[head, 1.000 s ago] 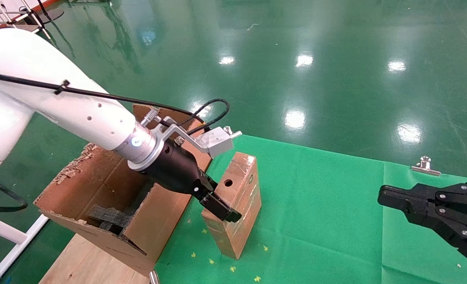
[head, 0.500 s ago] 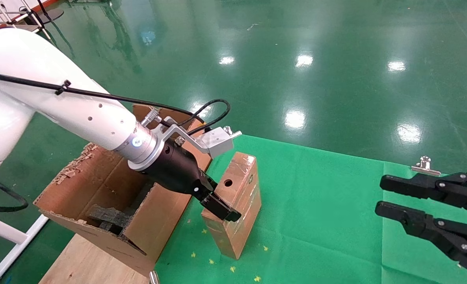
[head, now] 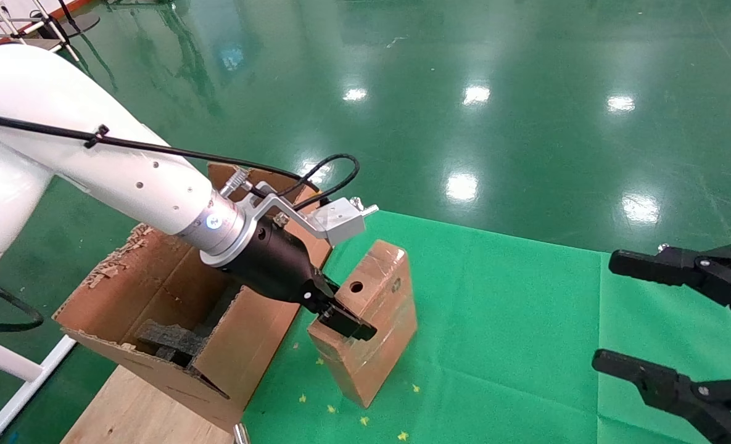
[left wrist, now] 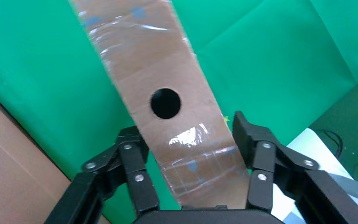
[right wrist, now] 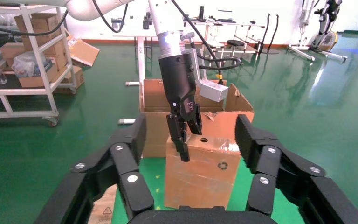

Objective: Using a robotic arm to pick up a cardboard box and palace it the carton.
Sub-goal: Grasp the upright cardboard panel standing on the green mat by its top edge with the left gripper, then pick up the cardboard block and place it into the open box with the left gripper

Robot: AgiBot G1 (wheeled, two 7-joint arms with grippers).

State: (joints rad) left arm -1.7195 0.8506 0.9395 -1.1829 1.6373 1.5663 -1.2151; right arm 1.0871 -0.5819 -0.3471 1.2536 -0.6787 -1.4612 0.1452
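Item: cardboard box (head: pixel 368 320), small and narrow, brown, rectangular, wrapped in glossy clear tape that shows wrinkles and bright glare on its faces; one round dark hole in the narrow upper face, a faint recycling mark on the broad side. Position: on the green cloth (head: pixel 513 320), just beside the carton (head: pixel 174 308) and outside it, standing upright on the cloth, though contact underneath cannot be judged from the head view. Holder: the robotic arm (head: pixel 94 160), white with silver wrist, blue light ring and black cable, reaches down from the robot's left; its left gripper (head: pixel 340 317) straddles the box near the hole end. In the left wrist view the box (left wrist: pixel 168 107) runs between the two black fingers (left wrist: pixel 135 161), one on each long side, pads against or very close to the taped faces, but the grip is still closing on it. Carton: large, brown corrugated, flaps torn and ragged, black foam blocks (head: pixel 171 342) inside, standing on a wooden board (head: pixel 137 407). Second tool: right gripper (head: pixel 667 320), black, at the right edge of the cloth, well apart from the box, fingers half open. The right wrist view shows the box (right wrist: pixel 205 172) with hole uppermost, in front of the carton (right wrist: pixel 186 105).
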